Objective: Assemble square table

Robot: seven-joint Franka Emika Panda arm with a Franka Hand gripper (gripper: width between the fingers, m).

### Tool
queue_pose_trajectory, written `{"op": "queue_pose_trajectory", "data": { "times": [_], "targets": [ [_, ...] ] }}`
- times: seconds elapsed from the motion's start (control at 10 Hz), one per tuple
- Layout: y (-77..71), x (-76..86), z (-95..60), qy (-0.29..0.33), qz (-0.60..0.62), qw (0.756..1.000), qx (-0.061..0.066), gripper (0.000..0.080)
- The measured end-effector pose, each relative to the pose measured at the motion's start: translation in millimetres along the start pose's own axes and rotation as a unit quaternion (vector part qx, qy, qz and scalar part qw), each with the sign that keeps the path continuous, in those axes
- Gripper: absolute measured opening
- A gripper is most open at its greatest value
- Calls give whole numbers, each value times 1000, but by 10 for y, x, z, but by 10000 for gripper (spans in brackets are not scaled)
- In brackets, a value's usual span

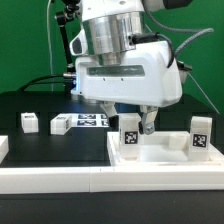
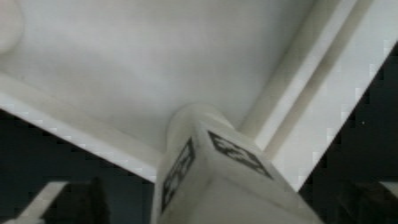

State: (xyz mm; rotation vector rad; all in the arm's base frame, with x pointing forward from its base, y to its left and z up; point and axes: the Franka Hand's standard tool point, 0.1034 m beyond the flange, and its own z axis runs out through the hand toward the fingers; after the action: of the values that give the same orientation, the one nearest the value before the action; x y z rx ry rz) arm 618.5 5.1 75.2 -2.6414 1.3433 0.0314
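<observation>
The square table's white slab (image 1: 160,158) lies at the exterior view's right, and its raised rim (image 2: 294,90) shows in the wrist view. A tagged white leg (image 1: 130,138) stands upright on the slab's near-left corner. My gripper (image 1: 130,124) hangs straight over this leg, one finger on each side. It is open, with dark gaps between the leg (image 2: 222,170) and both fingers (image 2: 47,200). A second leg (image 1: 201,136) stands on the slab's right corner. Two loose legs (image 1: 29,122) (image 1: 60,125) lie on the black table at the left.
The marker board (image 1: 93,121) lies flat to the right of the loose legs. A long white border bar (image 1: 90,181) runs along the front edge. Another white piece (image 1: 3,148) sits at the far left. Cables hang behind the arm.
</observation>
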Motion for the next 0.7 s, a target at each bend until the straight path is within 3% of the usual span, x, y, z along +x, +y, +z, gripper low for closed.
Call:
{"op": "queue_pose_trajectory", "data": {
  "times": [0.1,0.3,0.7],
  "targets": [
    [1,1,0,0,-36,999,0,649],
    [2,-8,4,6,-140,990,-13,649],
    [-7,-23,8,5,-276,961,-16,649]
  ]
}}
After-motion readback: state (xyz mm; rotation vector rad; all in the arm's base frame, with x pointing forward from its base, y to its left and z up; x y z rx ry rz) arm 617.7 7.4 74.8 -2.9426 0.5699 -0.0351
